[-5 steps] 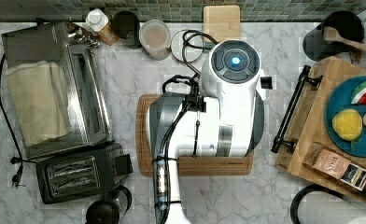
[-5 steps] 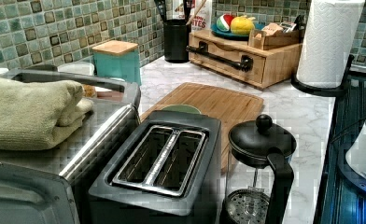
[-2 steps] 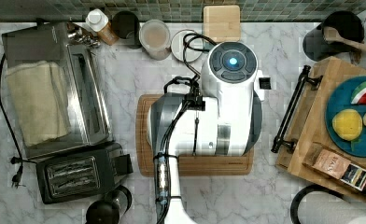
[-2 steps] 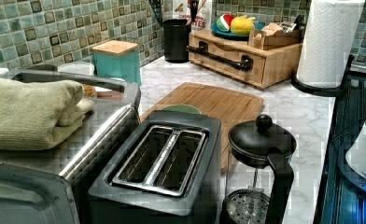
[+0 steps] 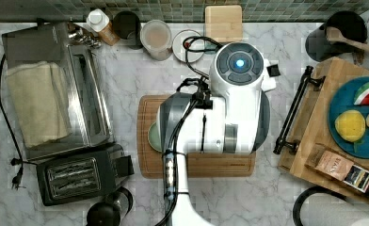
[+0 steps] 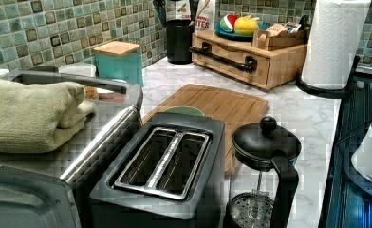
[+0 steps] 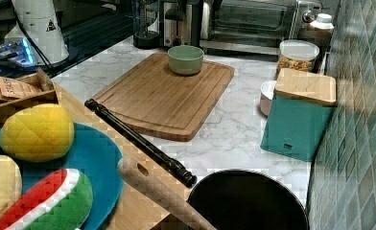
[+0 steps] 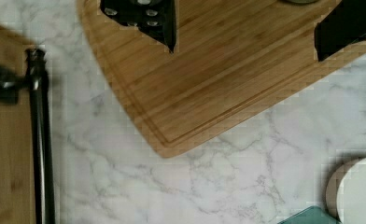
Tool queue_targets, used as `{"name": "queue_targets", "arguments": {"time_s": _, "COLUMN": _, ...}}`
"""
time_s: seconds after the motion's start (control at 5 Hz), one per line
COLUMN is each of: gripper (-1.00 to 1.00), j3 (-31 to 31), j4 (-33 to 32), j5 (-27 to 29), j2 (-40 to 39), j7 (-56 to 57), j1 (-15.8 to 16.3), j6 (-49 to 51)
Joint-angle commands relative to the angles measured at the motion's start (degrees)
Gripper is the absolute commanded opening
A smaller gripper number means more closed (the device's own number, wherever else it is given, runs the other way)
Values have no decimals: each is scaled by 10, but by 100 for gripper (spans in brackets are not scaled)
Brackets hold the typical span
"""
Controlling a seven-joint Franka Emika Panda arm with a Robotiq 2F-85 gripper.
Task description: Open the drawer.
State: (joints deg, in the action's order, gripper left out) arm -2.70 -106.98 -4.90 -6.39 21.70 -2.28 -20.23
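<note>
Marble countertop (image 5: 126,94) with a white Panda arm (image 5: 220,122) held above a brown grooved cutting board (image 7: 162,96). In the wrist view, the gripper (image 8: 246,21) hangs over the board's corner with its two black fingers (image 8: 148,16) spread wide and nothing between them.

The drawer (image 6: 229,64) sits in a light-wood unit at the top view's right, well apart from the gripper. Its front lies flush with the unit, so it appears closed. The long black bar handle (image 5: 293,110) runs along this front, facing the cutting board across a strip of bare marble; the wrist view shows the same handle (image 8: 41,140) beside the wooden front.

On top of the unit rests a blue plate (image 5: 345,101) carrying toy fruit. A green bowl (image 7: 185,59) stands on the far end of the board in the right view. A teal box with a wooden lid (image 7: 299,112) stands against the tiled wall. A black toaster (image 6: 167,166) and a toaster oven (image 5: 55,89) occupy the top view's left.
</note>
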Motion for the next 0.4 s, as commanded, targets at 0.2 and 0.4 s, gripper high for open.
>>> {"name": "queue_targets", "arguments": {"time_s": 0.2, "gripper": 100, "j3": -65, "j4": 61, "j5": -27, "j2": -74, "j7": 82, "j1": -80, "j6": -43}}
{"name": "queue_targets", "arguments": {"time_s": 0.4, "gripper": 100, "j3": -76, "j4": 75, "j5": -45, "j2": -101, "j7": 113, "j1": -92, "j6": -61}}
